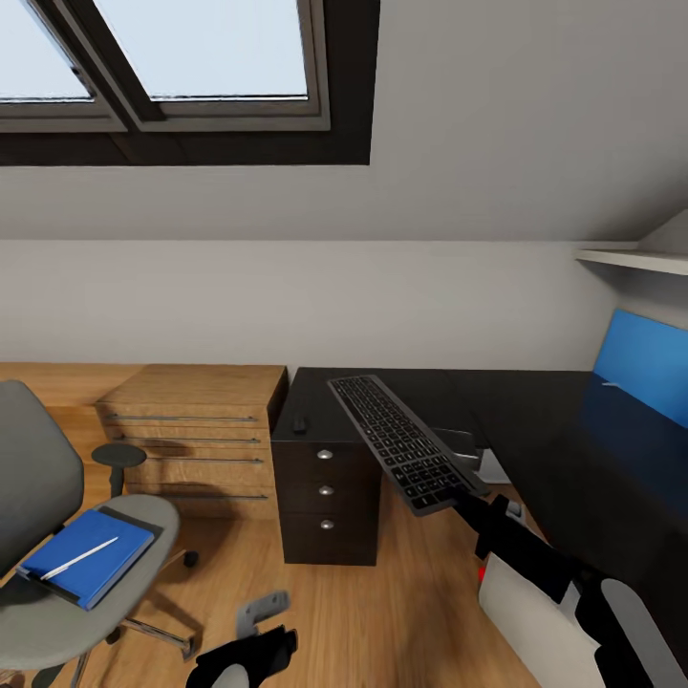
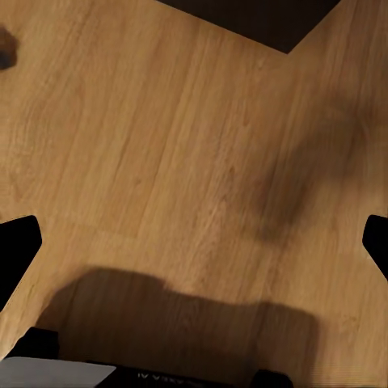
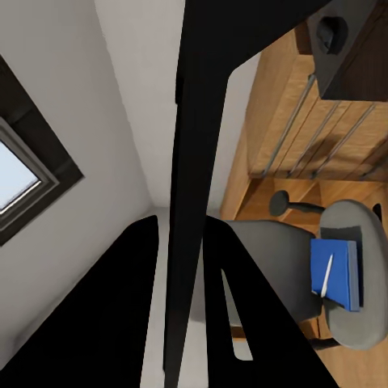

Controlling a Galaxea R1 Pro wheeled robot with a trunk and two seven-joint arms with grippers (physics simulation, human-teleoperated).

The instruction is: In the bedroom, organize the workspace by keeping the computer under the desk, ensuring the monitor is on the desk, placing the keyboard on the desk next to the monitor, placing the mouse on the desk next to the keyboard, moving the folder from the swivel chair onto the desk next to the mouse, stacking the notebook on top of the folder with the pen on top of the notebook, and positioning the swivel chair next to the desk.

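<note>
Right jaws (image 1: pixel 470 497) clamped on keyboard's (image 1: pixel 405 441) near end, holding it tilted above the bench (image 1: pixel 535 420) edge. Left jaws (image 2: pixel 194 242) apart over bare wood floor (image 2: pixel 162 145). Off the keyboard's far end: mouse (image 1: pixel 300 421) on bench; pen (image 1: pixel 80 557) on blue folder (image 1: pixel 88 557) on swivel chair (image 1: pixel 57 573).

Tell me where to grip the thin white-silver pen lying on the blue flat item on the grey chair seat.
Grip the thin white-silver pen at mid-length, from above, fingers closing across its narrow width. It lies flat and diagonal on the blue flat item on the grey swivel chair, so a side approach likely finds nothing to pinch.
</note>
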